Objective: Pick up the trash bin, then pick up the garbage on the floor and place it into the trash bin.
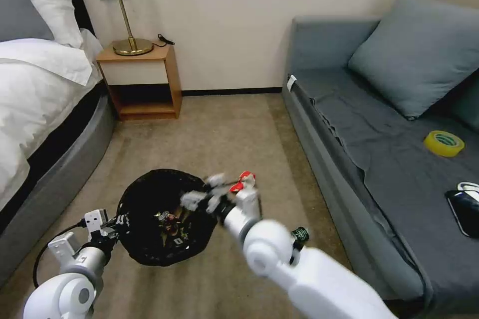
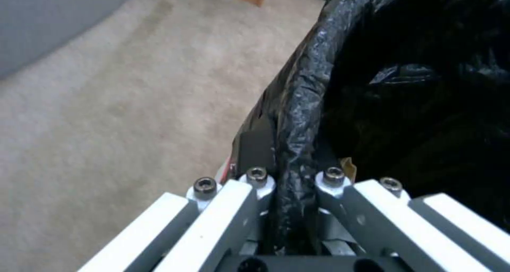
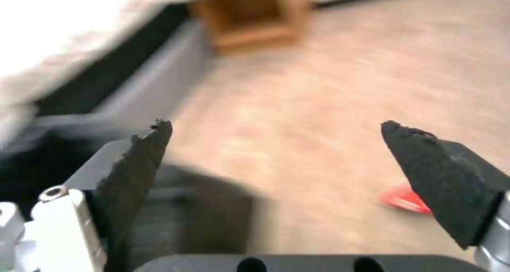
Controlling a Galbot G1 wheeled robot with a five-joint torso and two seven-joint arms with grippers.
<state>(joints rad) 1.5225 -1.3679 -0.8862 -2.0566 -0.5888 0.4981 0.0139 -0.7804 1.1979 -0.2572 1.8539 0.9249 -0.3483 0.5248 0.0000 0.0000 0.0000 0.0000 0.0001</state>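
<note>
The trash bin point(image 1: 149, 194), lined with a black bag, is held just above the carpet. My left gripper point(image 1: 119, 222) is shut on the near-left part of its rim point(image 2: 297, 104), pinching the bag's edge. Some garbage point(image 1: 169, 222) lies inside the bin. My right gripper point(image 1: 204, 195) hangs open with nothing in it over the bin's right rim, its black fingertips point(image 3: 151, 144) spread wide. A red-white wrapper point(image 1: 243, 181) lies on the floor just right of the bin, and shows as a red scrap point(image 3: 404, 200) in the right wrist view. A small bottle with a green label point(image 1: 300, 234) peeks out behind my right arm.
A grey sofa point(image 1: 379, 159) runs along the right, with a yellow tape roll point(image 1: 444, 143) and a black phone point(image 1: 466, 209) on it. The bed point(image 1: 40, 109) lines the left. A wooden nightstand point(image 1: 142, 77) with a lamp stands at the back wall.
</note>
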